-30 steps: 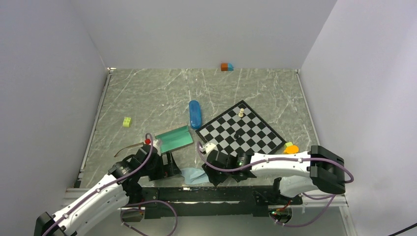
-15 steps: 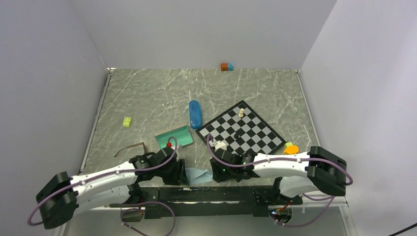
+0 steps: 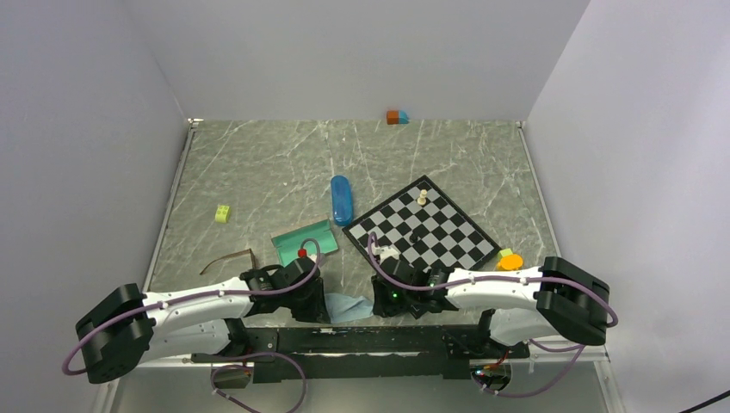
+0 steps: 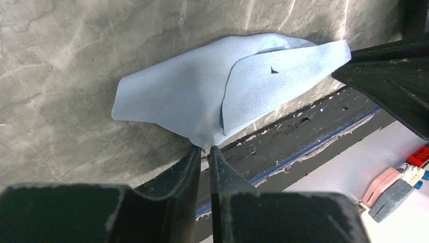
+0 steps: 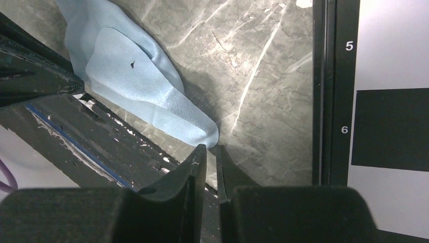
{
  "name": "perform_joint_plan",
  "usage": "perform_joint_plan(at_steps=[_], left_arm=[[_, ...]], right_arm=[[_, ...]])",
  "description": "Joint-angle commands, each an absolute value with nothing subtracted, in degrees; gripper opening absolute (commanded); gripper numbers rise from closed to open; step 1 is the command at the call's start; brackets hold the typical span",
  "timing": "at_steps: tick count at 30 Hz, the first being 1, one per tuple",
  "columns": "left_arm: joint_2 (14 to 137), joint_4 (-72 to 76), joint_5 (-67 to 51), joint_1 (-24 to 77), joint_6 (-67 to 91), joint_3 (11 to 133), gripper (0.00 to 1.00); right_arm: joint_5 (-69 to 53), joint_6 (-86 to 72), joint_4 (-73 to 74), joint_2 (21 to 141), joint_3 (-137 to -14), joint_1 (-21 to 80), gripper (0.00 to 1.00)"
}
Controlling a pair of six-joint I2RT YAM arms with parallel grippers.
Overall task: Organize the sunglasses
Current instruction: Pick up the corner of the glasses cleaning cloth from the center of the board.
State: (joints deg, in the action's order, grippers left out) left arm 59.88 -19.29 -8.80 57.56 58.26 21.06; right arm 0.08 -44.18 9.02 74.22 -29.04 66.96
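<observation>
At the near edge of the grey marbled table (image 3: 258, 163), the left gripper (image 4: 202, 148) is pinching a light-blue cloth (image 4: 177, 96) corner; the right gripper (image 5: 211, 149), jaws nearly closed, is seemingly nipping the opposite tip. Both should lift evenly. The brown-framed sunglasses (image 3: 231, 258) are lying well apart, leftward.

**Our Count**

On the table we count one brown pair of sunglasses (image 3: 228, 255), one blue case (image 3: 342, 200), one teal box (image 3: 305, 243), one chessboard (image 3: 448, 241) bearing one white piece (image 3: 422, 197) and one black piece, one green brick (image 3: 223, 213), one light-blue cloth (image 3: 344, 306), and at the far edge one orange block (image 3: 392, 117) and one blue block (image 3: 404, 117).
</observation>
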Motion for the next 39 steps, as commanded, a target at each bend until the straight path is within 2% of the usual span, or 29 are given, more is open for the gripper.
perform_joint_plan(at_steps=[1, 5, 7, 8, 11, 13, 21, 28, 31, 33, 34, 36, 39], left_arm=[[59.6, -18.7, -8.0, 58.0, 58.8, 21.9, 0.19], [59.6, -18.2, -8.4, 58.2, 59.0, 21.4, 0.23], [59.6, -17.7, -8.7, 58.3, 59.1, 21.1, 0.22], [59.6, -17.1, -8.8, 58.3, 59.1, 21.0, 0.2], [59.8, -18.0, -9.1, 58.4, 59.1, 21.2, 0.0], [59.2, -18.2, -9.1, 58.6, 58.6, 21.4, 0.0], [49.9, -19.2, -11.3, 59.1, 57.7, 22.5, 0.0], [42.0, -26.8, -6.7, 59.1, 57.1, 27.0, 0.0], [41.2, -28.6, -4.9, 59.0, 56.9, 28.7, 0.0], [42.7, -30.6, -5.0, 59.0, 57.1, 28.9, 0.0], [43.7, -31.0, -5.5, 59.0, 57.3, 28.6, 0.05], [46.7, -31.8, -6.2, 59.0, 57.1, 28.3, 0.25], [51.0, -31.8, -7.3, 59.1, 56.8, 27.2, 0.36]], right_arm=[[-2.6, -45.0, 6.0, 73.6, -28.3, 66.7, 0.16], [-3.2, -45.3, 5.3, 73.9, -28.1, 66.5, 0.16], [-3.2, -45.5, 5.4, 73.9, -28.3, 66.5, 0.14], [-3.3, -45.5, 5.2, 73.9, -28.3, 66.4, 0.14], [-3.5, -45.8, 5.0, 73.4, -28.2, 66.4, 0.1], [-3.6, -45.8, 4.9, 73.2, -27.9, 66.3, 0.0], [-8.3, -44.4, 4.4, 66.9, -27.7, 66.2, 0.0], [-16.5, -46.1, 2.6, 59.5, -26.1, 60.3, 0.0], [-16.0, -43.8, 4.7, 59.6, -26.5, 59.0, 0.0], [-13.1, -41.8, 8.8, 61.8, -28.3, 59.1, 0.08], [-11.6, -41.6, 10.4, 63.2, -28.9, 59.2, 0.1], [-9.6, -41.1, 12.1, 66.3, -29.8, 59.1, 0.17], [-10.0, -40.4, 10.6, 69.7, -29.7, 59.3, 0.32]])
